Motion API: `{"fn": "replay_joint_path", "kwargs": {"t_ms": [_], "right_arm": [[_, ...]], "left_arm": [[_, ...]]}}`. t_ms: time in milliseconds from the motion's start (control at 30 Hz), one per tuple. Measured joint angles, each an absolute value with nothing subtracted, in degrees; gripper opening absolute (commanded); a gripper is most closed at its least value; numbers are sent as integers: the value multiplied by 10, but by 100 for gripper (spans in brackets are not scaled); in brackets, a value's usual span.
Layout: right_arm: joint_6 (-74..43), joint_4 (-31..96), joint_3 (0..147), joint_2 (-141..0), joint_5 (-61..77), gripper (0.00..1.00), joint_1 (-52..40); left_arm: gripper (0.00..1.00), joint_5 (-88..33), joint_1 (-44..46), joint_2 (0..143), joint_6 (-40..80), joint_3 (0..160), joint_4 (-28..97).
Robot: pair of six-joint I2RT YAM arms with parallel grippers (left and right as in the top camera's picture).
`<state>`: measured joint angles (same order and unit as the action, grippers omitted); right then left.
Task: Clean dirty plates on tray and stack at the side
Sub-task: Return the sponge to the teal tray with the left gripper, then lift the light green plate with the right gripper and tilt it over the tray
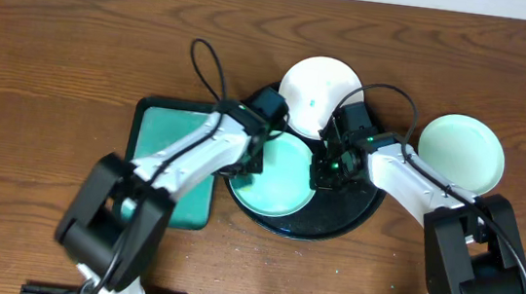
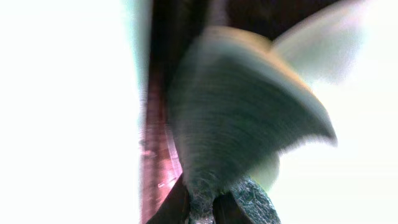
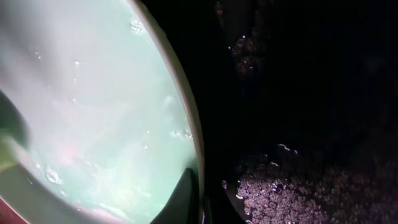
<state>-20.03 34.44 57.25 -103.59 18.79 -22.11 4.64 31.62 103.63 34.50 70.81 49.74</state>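
- The right pincer (image 1: 325,171) is pinching the right rim of the mint plate (image 1: 277,186). In the right wrist view one dark finger (image 3: 183,198) lies on the plate's inner side, with the rim running into the gap.
- The left pincer (image 1: 248,162) is over the left part of the same plate. The left wrist view is badly blurred, but a grey-green wad (image 2: 242,112) rises from between the fingers (image 2: 249,200), which look pressed onto it.
- The mint plate lies on the left half of the black tray (image 1: 359,208). Its surface is wet, with droplets in the right wrist view.
- Bare tray beside the plate is speckled with water drops.
- The white plate (image 1: 317,82), with a small teal mark at its centre, overlaps the tray's far rim. Whether it rests on the rim cannot be told.
- The pale plate (image 1: 461,151) sits on the surface (image 1: 58,47) right of the tray, apart from it.
- The teal tray (image 1: 161,134), a rectangular one, sits left of the black tray under the left arm.
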Motion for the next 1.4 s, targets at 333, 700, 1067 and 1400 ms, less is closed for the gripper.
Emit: {"fn": "replay_joint_path", "kwargs": {"t_ms": [333,700,1067,1400], "right_arm": [[-176,329,572,-1033,183,1,-227],[-151,381,605,-1022,103,1,-244],[11,241,714,-921,-77,1,-393],[125,25,713,-966,-184,1,-498]], "left_arm": [[7,56,163,883,305,700,521],[56,-51,31,905,235,636,514],[70,-120,4,690,222,637,513],[70,-123,4,506,222,637,522]]}}
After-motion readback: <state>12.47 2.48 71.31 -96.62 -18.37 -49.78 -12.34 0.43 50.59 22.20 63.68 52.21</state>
